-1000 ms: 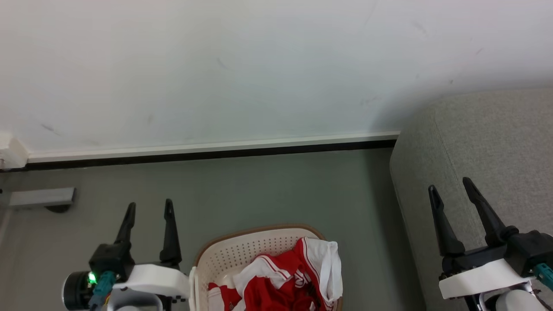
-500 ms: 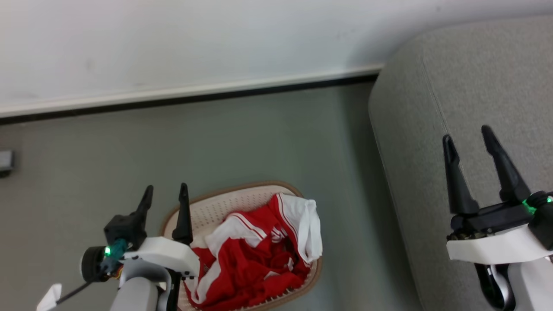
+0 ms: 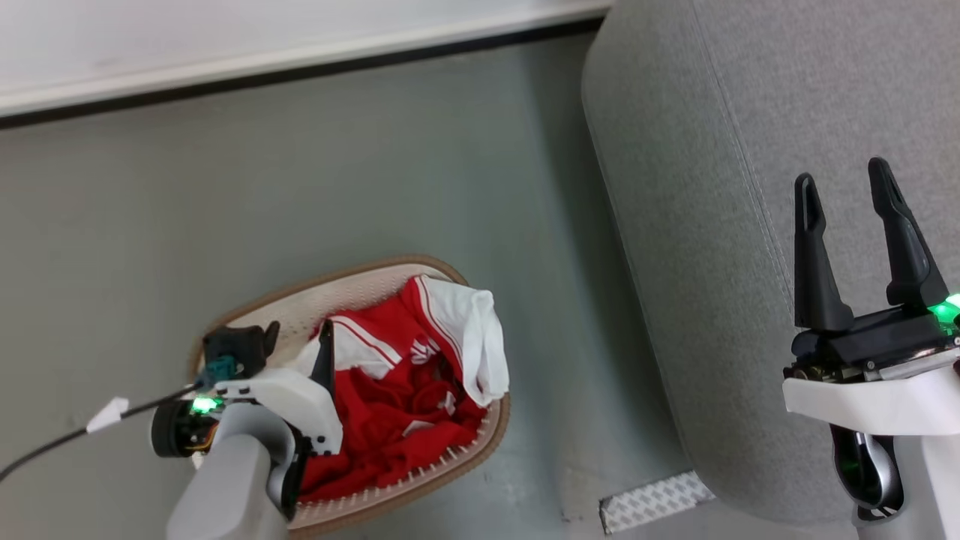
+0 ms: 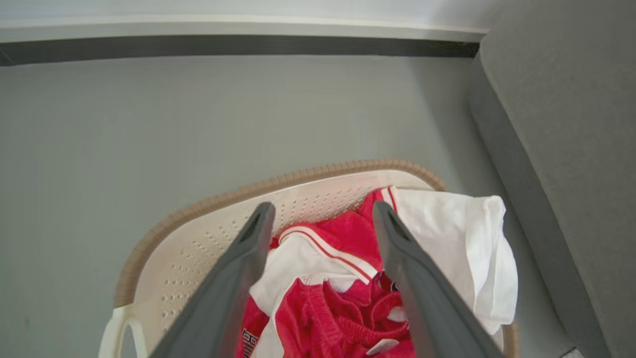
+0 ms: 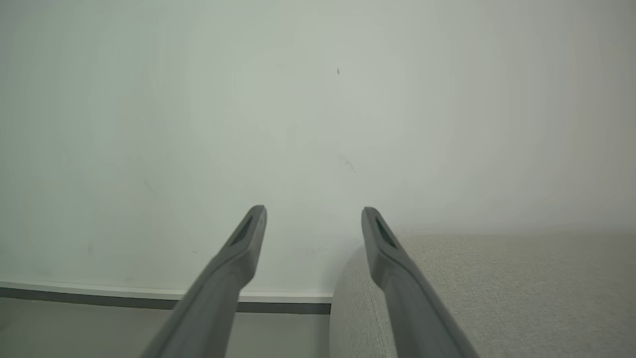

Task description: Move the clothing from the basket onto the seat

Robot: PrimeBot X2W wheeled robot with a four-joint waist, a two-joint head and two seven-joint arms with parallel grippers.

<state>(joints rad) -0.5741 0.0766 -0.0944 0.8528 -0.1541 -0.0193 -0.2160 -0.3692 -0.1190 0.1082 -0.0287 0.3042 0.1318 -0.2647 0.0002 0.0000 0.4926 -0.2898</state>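
Soft red clothing with white panels and striped trim [image 3: 405, 390] lies heaped in the cream-white perforated plastic basket with a brown rim [image 3: 367, 267], one white fold draped over the rim on the side nearest the big grey woven-fabric seat cushion [image 3: 712, 187]. The basket stands on the grey-green floor [image 3: 375, 150], near the seat but apart from it. My left gripper [image 3: 300, 325] hangs over the heap with its two dark fingers spread wide and nothing between them; from the left wrist view they straddle a red-and-white fold, though I cannot tell whether the tips touch cloth. My right gripper [image 3: 841, 170] hovers above the seat, also spread and empty. Judgement: transfer not begun; every garment I can see is in the basket. First pick is not yet made; all lifts and drops remain.
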